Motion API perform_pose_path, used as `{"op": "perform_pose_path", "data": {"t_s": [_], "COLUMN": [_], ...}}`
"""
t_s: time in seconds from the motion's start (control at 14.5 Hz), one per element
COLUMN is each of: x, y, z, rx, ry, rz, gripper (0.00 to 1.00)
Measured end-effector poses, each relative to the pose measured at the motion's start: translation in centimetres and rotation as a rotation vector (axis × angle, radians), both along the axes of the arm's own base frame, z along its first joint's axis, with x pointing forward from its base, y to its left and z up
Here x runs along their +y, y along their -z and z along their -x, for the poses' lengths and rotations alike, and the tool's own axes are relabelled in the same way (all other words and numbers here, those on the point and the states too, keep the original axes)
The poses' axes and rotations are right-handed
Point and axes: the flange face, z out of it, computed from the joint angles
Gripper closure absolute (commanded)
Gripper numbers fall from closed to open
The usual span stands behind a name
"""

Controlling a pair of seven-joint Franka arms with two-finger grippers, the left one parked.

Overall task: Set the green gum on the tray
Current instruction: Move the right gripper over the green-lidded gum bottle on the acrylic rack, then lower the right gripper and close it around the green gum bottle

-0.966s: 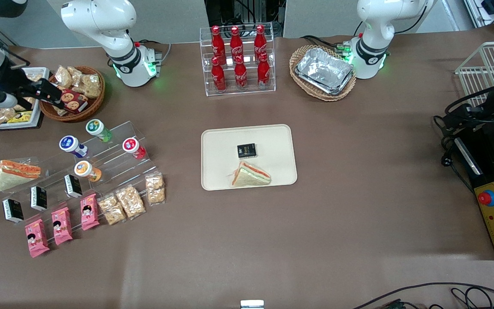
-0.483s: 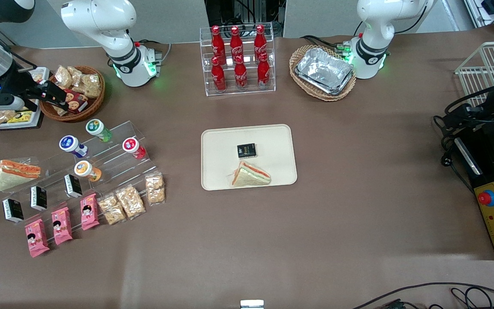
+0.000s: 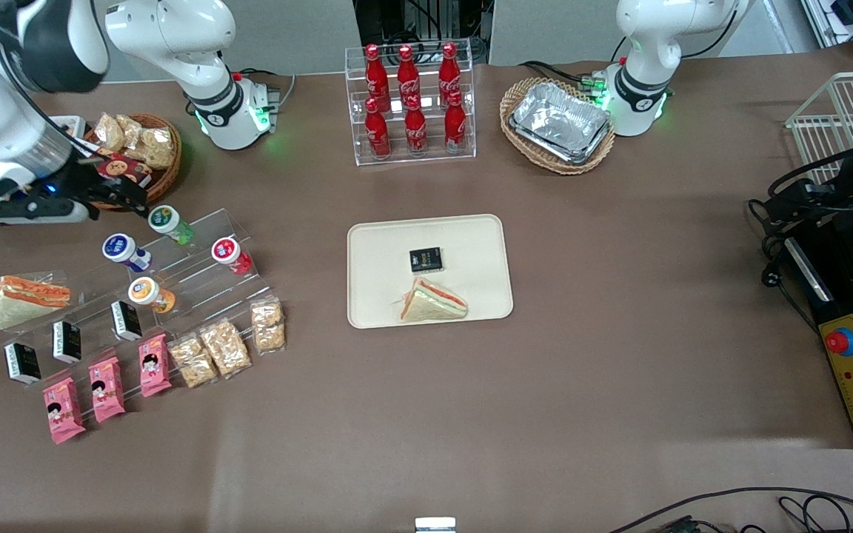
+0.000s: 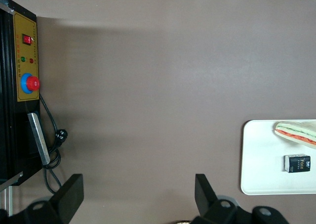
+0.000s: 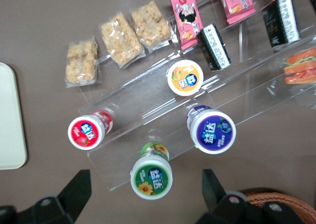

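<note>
On a clear stepped display rack point(image 3: 197, 259) toward the working arm's end of the brown table point(image 3: 619, 370) stands the green gum point(image 3: 169, 223), a small green bottle whose white lid carries a green-and-yellow label with white Chinese characters and a sunflower point(image 5: 151, 177). Beside it on the rack sit a purple-lidded bottle point(image 5: 211, 131), a red-lidded bottle point(image 5: 87, 131) and an orange-lidded bottle point(image 5: 184, 77), each with similar white characters. Lower steps hold black packets point(image 5: 213, 47) with white lettering too small to read, pink wrapped snacks point(image 3: 106, 387) printed with a cartoon face, and clear packs of biscuits point(image 3: 225, 346).

The right arm's gripper point(image 3: 132, 198) hovers high above the level of the green gum, a little farther from the front camera. Its two fingers point(image 5: 76, 189) are spread wide, well above the bottle's lid, touching nothing and holding nothing.

The cream tray point(image 3: 375, 296) lies at the table's middle, well apart from the gum, carrying a wrapped sandwich point(image 3: 432, 302) and a small black box point(image 3: 426, 260).
</note>
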Motion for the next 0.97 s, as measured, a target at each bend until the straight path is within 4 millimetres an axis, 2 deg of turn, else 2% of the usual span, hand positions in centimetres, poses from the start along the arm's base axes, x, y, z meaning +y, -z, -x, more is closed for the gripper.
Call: {"op": "perform_pose_path", "data": {"t_s": [0.48,0.97], "x": [-0.4,-0.6], "y": [6.4,8.2], "z": [-0.8,0.2], "rx": [0.007,0.043], "ry": [-0.006,-0.002], "rz": [0.019,0.015], "gripper": [0.0,0.0]}}
